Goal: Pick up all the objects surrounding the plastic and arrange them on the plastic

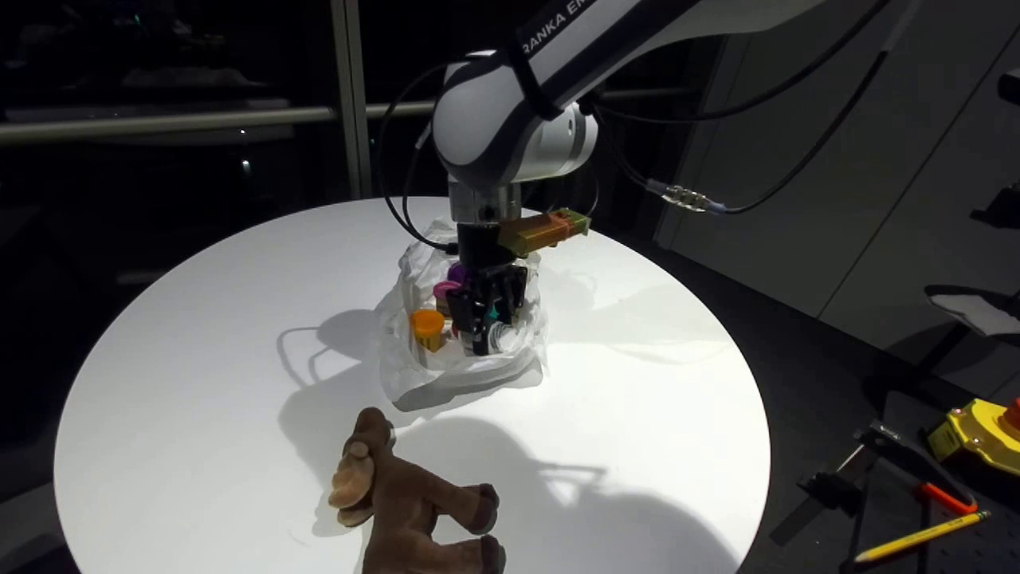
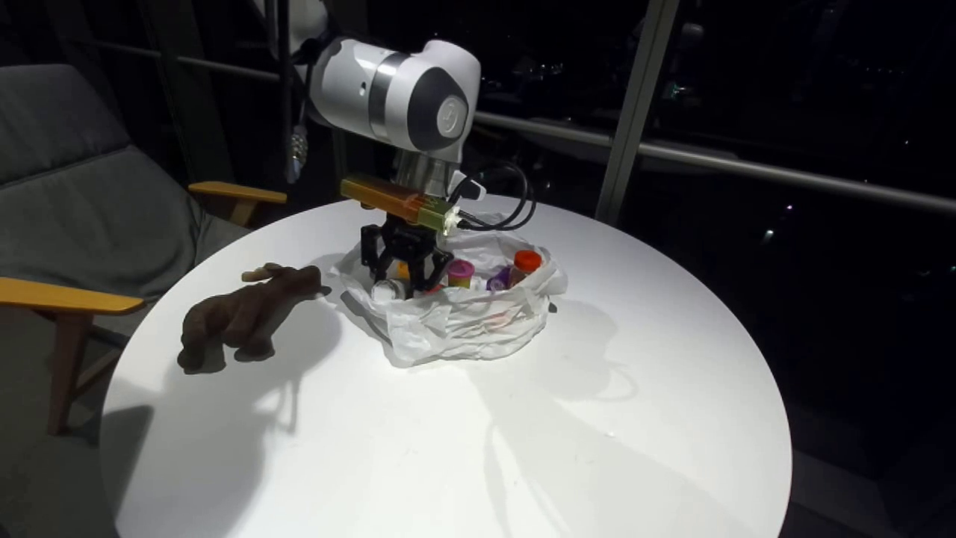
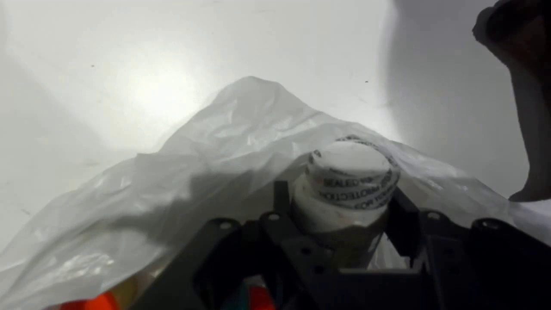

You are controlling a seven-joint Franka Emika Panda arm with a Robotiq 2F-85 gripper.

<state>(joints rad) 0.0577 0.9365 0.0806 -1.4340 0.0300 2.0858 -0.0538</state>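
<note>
While the claw is gripping the bottle, slow releasing is probably mattering

Wrist view: the bottle is leaning between the fingertips, within the bag. In both exterior views tubs are crowding the claw; rising straight is probably sparing them.

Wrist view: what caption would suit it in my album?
White-topped container between two black robot fingers, amid crumpled white plastic, a brown toy just showing at top right.
</note>
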